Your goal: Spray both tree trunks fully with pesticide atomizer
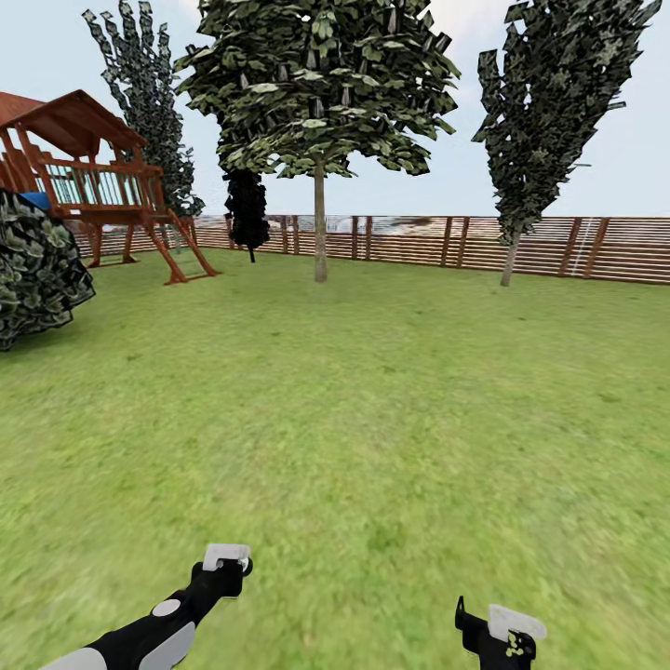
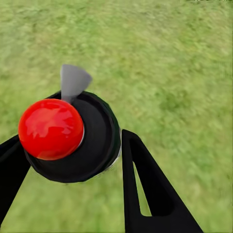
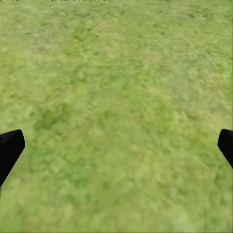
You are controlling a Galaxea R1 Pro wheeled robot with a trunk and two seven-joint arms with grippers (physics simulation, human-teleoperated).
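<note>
Grass lawn (image 1: 372,419) runs from the robot's feet to a brown slat fence (image 1: 558,247) at the back. Far left in head view: dark leafy bush (image 1: 33,265), then a wooden play structure (image 1: 93,181) w/ red-brown roof and ladder, a narrow dark cypress-type tree (image 1: 149,102) behind it. Center: tree (image 1: 316,84) w/ broad canopy of flat green leaves, its trunk (image 1: 320,228) straight, bare, grey-brown, standing on the grass near the fence line. Small dark shrub-like tree (image 1: 247,207) just left of that trunk, farther back. Right: second tree (image 1: 558,102), taller narrower crown, thin trunk (image 1: 510,256) slightly tilted, also close to the fence. Both trees well apart from the robot.

Bottom left of head view: left gripper (image 1: 226,558), black w/ white pads, held low over the grass. Left wrist view shows the atomizer (image 2: 68,133) between the jaws: black round body, glossy red ball top, grey nozzle piece sticking out beside it; black finger (image 2: 150,189) pressed against its side, other finger at the opp. side. So left jaws are clamped on the atomizer, off the ground.

Bottom right: right gripper (image 1: 502,633), black w/ white pad. Right wrist view: fingertips (image 3: 9,148) at opp. edges of frame, wide apart, only grass between, so right jaws are spread and hold nothing.
</note>
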